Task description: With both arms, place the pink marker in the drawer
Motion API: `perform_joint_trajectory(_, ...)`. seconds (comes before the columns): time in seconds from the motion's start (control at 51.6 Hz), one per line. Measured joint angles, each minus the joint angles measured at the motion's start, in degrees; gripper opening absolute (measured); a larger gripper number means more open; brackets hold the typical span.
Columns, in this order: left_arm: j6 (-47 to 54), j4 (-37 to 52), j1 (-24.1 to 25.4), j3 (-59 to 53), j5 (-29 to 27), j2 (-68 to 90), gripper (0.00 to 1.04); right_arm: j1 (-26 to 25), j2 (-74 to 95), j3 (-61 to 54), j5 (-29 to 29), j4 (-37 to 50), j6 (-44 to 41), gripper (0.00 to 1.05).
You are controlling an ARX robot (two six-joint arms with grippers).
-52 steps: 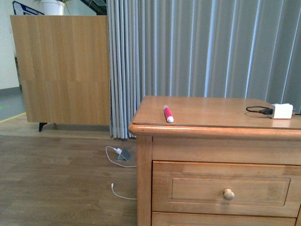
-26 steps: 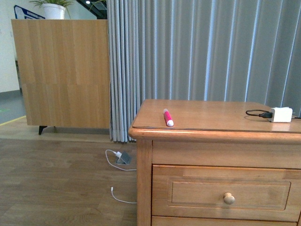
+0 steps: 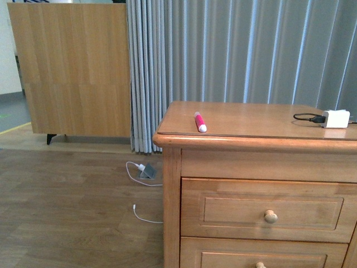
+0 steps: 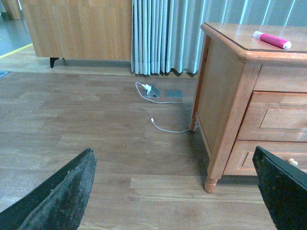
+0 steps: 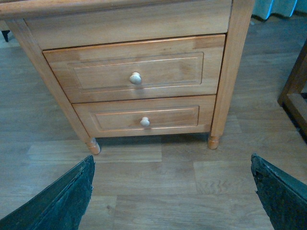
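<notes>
Pink marker (image 3: 199,121) lying on dresser top (image 3: 256,119), drawer (image 3: 234,211) closed, left gripper (image 4: 172,152) and right gripper (image 5: 172,158) both spread wide, empty

Grey curtains (image 3: 223,56), wood-plank floor (image 3: 67,212), perhaps a cabinet (image 3: 72,72) behind.

No text, label, brand, number or sign can be read in any of the three views. The pink marker (image 3: 199,121) and the white charger block (image 3: 337,118) are too small for any print on them to be made out. The drawer (image 5: 168,72) front shows only bare wood.
</notes>
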Motion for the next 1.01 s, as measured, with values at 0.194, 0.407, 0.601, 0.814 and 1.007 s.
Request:
perform_joint_trajectory(0.194,0.0,0.0,0.0,0.0,0.0,0.0,0.99,3.4,18.7,5.9,-0.1,10.1,1.7,0.96)
perform_joint_trajectory(0.407,0.0,0.0,0.0,0.0,0.0,0.0,0.99,9.2,45.5,15.2,2.4,22.7,1.3,0.96)
perform_joint_trajectory(0.601,0.0,0.0,0.0,0.0,0.0,0.0,0.99,12.4,64.1,24.6,4.5,28.6,0.7,0.96)
perform_joint_trajectory(0.814,0.0,0.0,0.0,0.0,0.0,0.0,0.99,14.7,81.0,35.2,6.1,32.4,0.6,0.96)
perform_joint_trajectory(1.007,0.0,0.0,0.0,0.0,0.0,0.0,0.99,14.5,96.2,47.1,9.8,36.6,-0.5,0.96)
